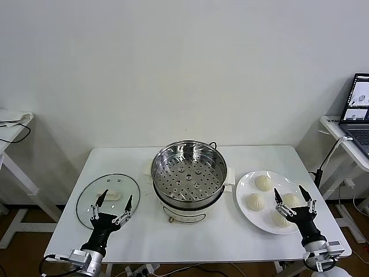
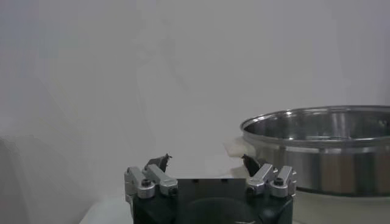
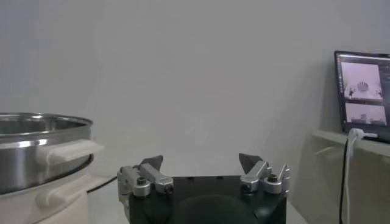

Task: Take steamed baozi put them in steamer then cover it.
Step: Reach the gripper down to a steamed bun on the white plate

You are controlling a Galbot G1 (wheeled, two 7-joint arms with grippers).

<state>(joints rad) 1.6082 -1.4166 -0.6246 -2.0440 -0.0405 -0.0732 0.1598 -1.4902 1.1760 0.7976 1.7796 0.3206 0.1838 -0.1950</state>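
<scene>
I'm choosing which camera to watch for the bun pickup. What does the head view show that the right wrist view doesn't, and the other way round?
Only the head view shows the four steamed baozi on the white plate, the cover lying on the table, the steamer tray's holes, and the left gripper, open over the cover. Only the right wrist view shows the steamer's white side handle side-on. Both show the steamer, the open right gripper, the wall and the laptop.

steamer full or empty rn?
Empty. The steamer shows a bare perforated tray; all four baozi sit on the plate.
</scene>
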